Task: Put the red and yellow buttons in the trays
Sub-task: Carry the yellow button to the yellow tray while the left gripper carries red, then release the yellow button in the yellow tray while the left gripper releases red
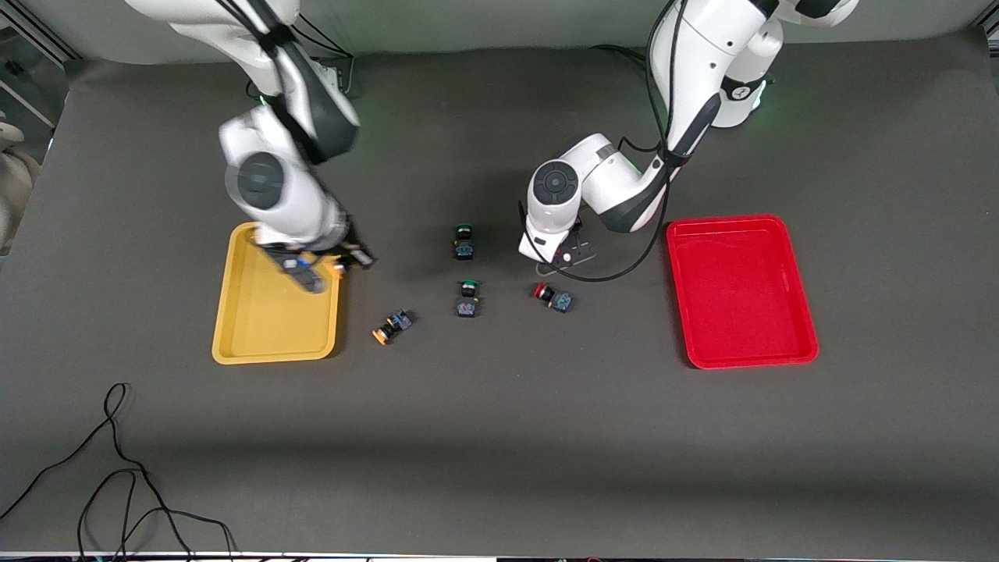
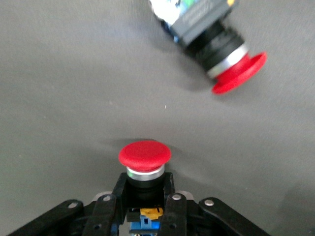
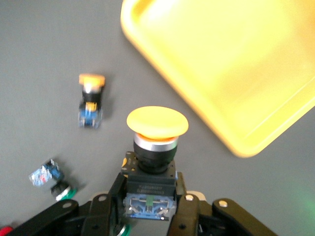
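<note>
My right gripper (image 1: 324, 269) is shut on a yellow-capped button (image 3: 156, 123) and holds it over the rim of the yellow tray (image 1: 269, 328) at the side toward the table's middle; the tray also shows in the right wrist view (image 3: 231, 64). A second yellow button (image 1: 392, 325) lies on its side beside that tray. My left gripper (image 1: 556, 261) is shut on a red-capped button (image 2: 144, 157) just above the mat. A second red button (image 1: 552, 297) lies on its side under it, nearer the front camera, and also shows in the left wrist view (image 2: 216, 44). The red tray (image 1: 741, 289) holds nothing.
Two green-capped buttons (image 1: 463, 242) (image 1: 467, 299) sit mid-table between the arms. A black cable (image 1: 117, 468) loops over the mat near the front camera at the right arm's end.
</note>
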{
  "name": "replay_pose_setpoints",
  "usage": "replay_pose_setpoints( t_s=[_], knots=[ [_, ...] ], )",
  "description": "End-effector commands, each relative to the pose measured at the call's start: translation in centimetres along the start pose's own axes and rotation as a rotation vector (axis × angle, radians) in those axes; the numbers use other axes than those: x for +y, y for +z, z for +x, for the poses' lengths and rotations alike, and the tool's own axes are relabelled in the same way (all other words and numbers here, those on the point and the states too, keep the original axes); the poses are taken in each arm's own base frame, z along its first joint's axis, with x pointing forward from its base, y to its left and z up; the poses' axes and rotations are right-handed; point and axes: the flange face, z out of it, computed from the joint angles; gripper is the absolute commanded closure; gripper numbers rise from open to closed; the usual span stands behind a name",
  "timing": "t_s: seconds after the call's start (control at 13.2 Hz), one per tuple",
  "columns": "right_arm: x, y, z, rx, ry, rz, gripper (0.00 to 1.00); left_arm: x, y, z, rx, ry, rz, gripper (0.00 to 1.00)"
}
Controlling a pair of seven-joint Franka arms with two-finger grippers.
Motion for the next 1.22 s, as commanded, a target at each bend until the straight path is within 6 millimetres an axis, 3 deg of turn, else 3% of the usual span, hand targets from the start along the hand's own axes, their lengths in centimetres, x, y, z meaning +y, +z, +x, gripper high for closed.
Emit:
replay_pose_setpoints(
  t_s=[0.0, 0.15, 0.38, 0.61, 0.68, 0.84, 0.99, 1.14],
  knots=[
    [5.9, -0.6, 5.1, -0.071, -0.017, 0.025, 0.98, -1.5, -5.6, 3.6, 0.044, -0.018, -0.023, 1.0],
    [9.8, 2.8, 7.0, -0.095, -0.033, 0.016, 0.97, -3.9, -10.4, 5.7, 0.013, 0.042, -0.018, 1.0],
    [12.7, 8.9, 5.5, -0.065, -0.021, 0.028, 0.97, -10.3, -16.1, 9.9, -0.08, 0.22, 0.002, 1.0],
    [15.7, 15.6, 5.1, -0.012, -0.043, 0.056, 0.97, -18.9, -18.3, 16.0, -0.169, 0.392, 0.024, 1.0],
    [15.9, 16.9, 5.0, -0.024, -0.041, 0.042, 0.96, -22.3, -17.7, 18.4, -0.185, 0.444, 0.013, 1.0],
    [16.0, 18.1, 4.9, -0.035, -0.041, 0.029, 0.96, -27.1, -15.4, 21.8, -0.172, 0.499, 0.011, 1.0],
    [16.2, 18.5, 4.9, -0.044, -0.038, 0.021, 0.94, -29.0, -10.4, 23.4, -0.108, 0.511, 0.011, 1.0],
    [16.3, 18.9, 4.9, -0.054, -0.036, 0.011, 0.85, -29.3, -6.5, 23.1, -0.042, 0.502, -0.015, 1.0]
  ],
)
